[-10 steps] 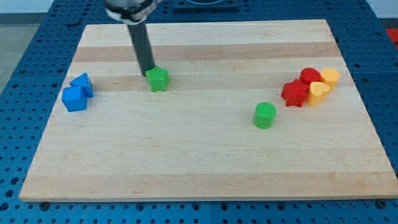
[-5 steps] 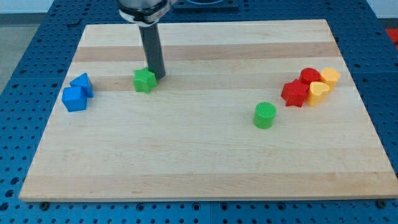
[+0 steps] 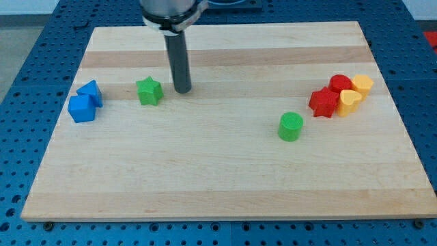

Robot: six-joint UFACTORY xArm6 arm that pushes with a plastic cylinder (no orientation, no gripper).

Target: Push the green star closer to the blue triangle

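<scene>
The green star [image 3: 149, 91] lies on the wooden board at the view's upper left. The blue triangle [image 3: 90, 91] sits further left, near the board's left edge, touching a blue cube [image 3: 81, 108] just below it. My tip [image 3: 182, 90] rests on the board a short way to the right of the green star, with a small gap between them. The dark rod rises from the tip toward the view's top.
A green cylinder [image 3: 291, 126] stands right of centre. At the right, a cluster holds a red star-like block [image 3: 323, 102], a red cylinder [image 3: 339, 84], a yellow heart-like block [image 3: 349, 102] and a yellow block [image 3: 362, 85]. The board [image 3: 218, 184] lies on a blue perforated table.
The green star has slid left toward the blue triangle. My tip went from the star's upper left to its right side and now stands slightly apart from it.
</scene>
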